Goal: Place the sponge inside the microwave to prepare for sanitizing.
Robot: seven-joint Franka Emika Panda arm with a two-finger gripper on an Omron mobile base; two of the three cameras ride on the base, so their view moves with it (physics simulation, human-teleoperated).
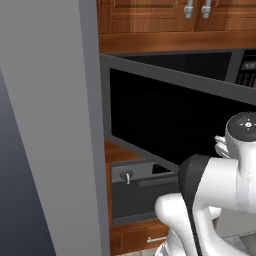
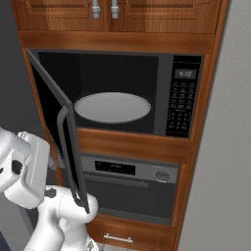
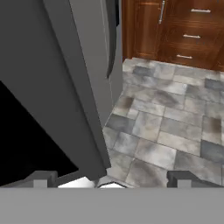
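The gripper [image 3: 111, 177], spread and empty, sits beside the microwave [image 2: 117, 90] door [image 2: 61, 132], swung open to bare its turntable [image 2: 112, 108] for the sponge.

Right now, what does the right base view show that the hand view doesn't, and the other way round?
Right base view alone: the microwave cavity with its round pale turntable plate bare, the keypad strip, and the grey oven below. Hand view alone: the grey tiled floor, wooden drawers with bar handles, and the gripper, fingertips apart with nothing between them. Both: the microwave door swung open, seen close and edge-on from the hand.
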